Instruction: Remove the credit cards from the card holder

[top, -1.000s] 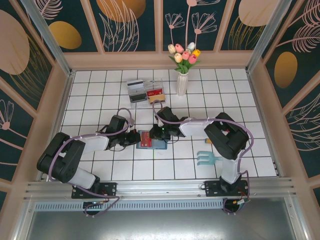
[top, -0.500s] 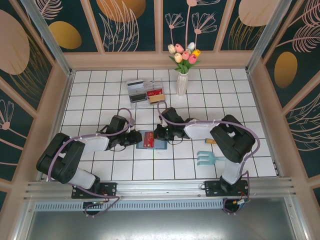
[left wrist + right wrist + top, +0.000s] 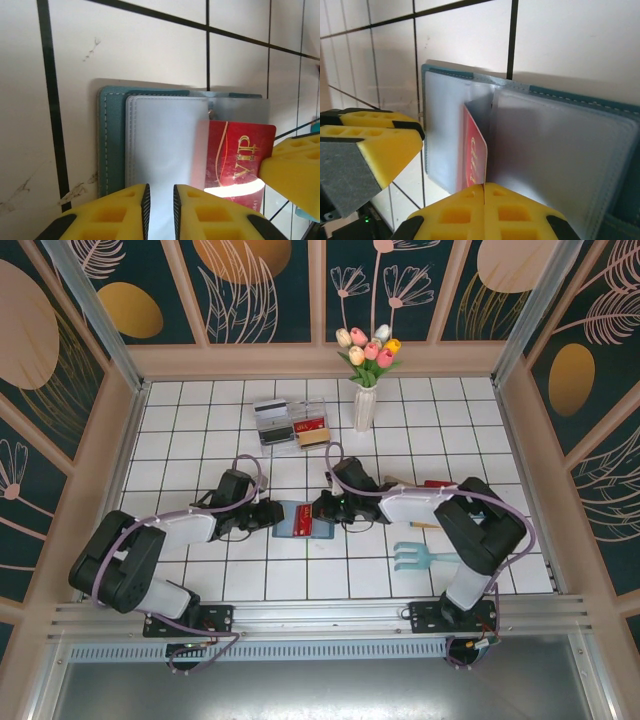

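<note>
- Right pincer nips red card by its edge; card runs up-frame, partly inside holder.
- Left pincer, narrowly parted, sits at holder's opposite flap.

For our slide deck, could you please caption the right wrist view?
Right gripper shut on the red card, tilted up from the open teal card holder.

A white tiled tabletop with dark grout lines, walled in by dark teal panels painted with gold and peach plant shapes. At the back stands a white vase of pink, white and yellow tulips. Just left of it sits a clear two-compartment tray. A light-blue hand rake lies at the front right.
</note>
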